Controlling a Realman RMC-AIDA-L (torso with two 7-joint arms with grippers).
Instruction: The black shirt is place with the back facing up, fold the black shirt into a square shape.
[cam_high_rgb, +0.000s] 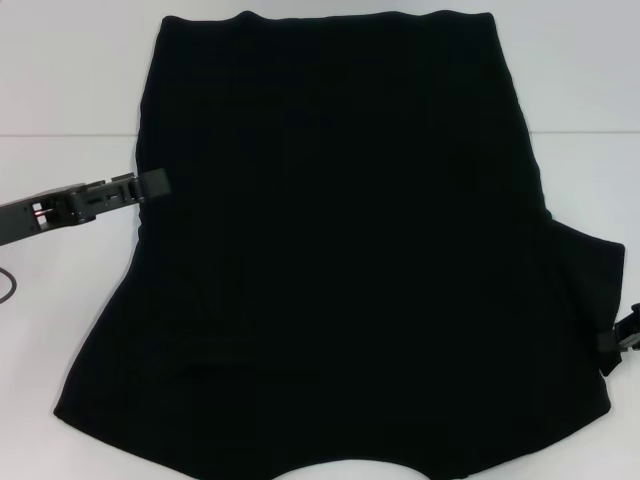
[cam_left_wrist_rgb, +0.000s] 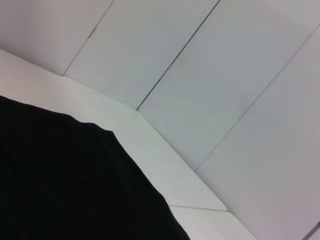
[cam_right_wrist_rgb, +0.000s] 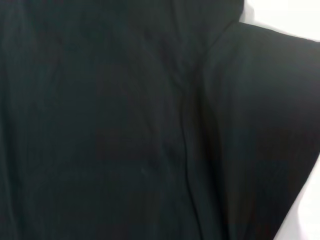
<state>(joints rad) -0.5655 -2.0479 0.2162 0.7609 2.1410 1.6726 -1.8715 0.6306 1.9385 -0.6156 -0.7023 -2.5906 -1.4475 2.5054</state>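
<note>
The black shirt (cam_high_rgb: 350, 250) lies spread flat on the white table (cam_high_rgb: 60, 80), plain side up, and no lettering shows. Its right sleeve (cam_high_rgb: 590, 275) sticks out at the right; no sleeve shows on the left side. My left gripper (cam_high_rgb: 152, 183) reaches in from the left and its tip hovers above the shirt's left edge. My right gripper (cam_high_rgb: 622, 340) is at the frame's right edge, beside the right sleeve's lower edge, mostly out of view. The shirt fills the right wrist view (cam_right_wrist_rgb: 125, 125) and shows in the left wrist view (cam_left_wrist_rgb: 60, 180).
A dark cable (cam_high_rgb: 8, 285) lies on the table at the far left. The table seam (cam_high_rgb: 70, 135) runs left of the shirt. White wall panels (cam_left_wrist_rgb: 225, 75) stand behind the table's far edge in the left wrist view.
</note>
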